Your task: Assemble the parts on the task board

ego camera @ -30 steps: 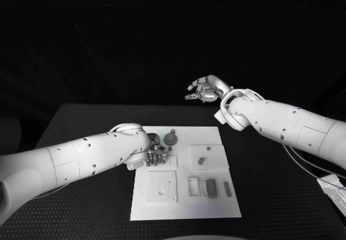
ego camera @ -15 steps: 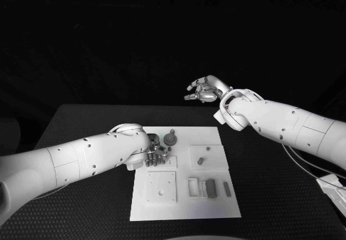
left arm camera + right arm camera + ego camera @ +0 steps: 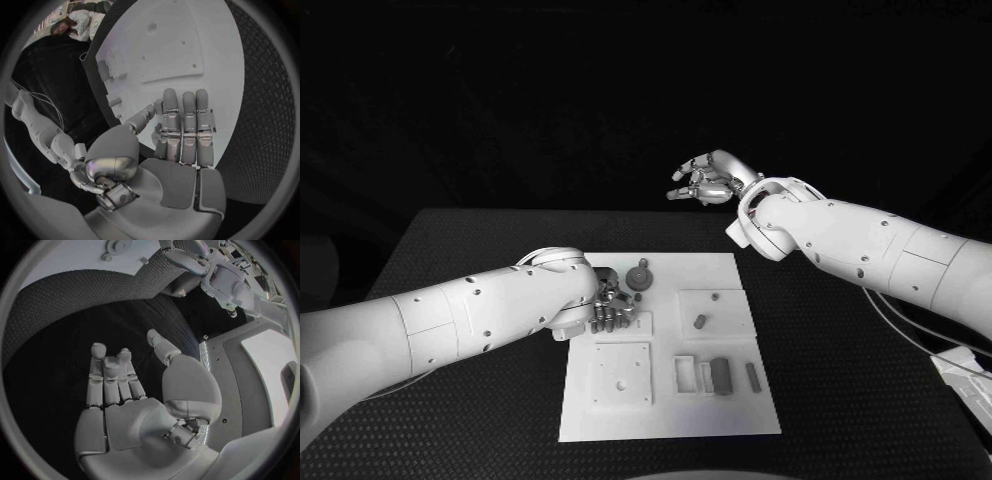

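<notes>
The white task board [image 3: 668,415] lies in the middle of the black table. My left hand [image 3: 609,308] rests over the board's upper left part, fingers pointing down at it. In the left wrist view the fingers [image 3: 184,125] lie straight and side by side over the board [image 3: 187,45], holding nothing. A round gear-like part [image 3: 640,275] stands just beyond that hand. A small peg [image 3: 701,321] sits on a raised square [image 3: 718,300]. Several grey blocks [image 3: 721,375] lie at the lower right. My right hand [image 3: 708,182] hangs high above the table's far edge with nothing in it; its fingers [image 3: 112,375] are loosely extended.
A square plate with holes [image 3: 625,375] sits at the board's lower left, a small frame [image 3: 687,373] beside it. Black table mat [image 3: 473,250] surrounds the board. Cables [image 3: 935,345] trail along the table's right side.
My right hand has stayed still. The left hand and the parts have stayed where they were.
</notes>
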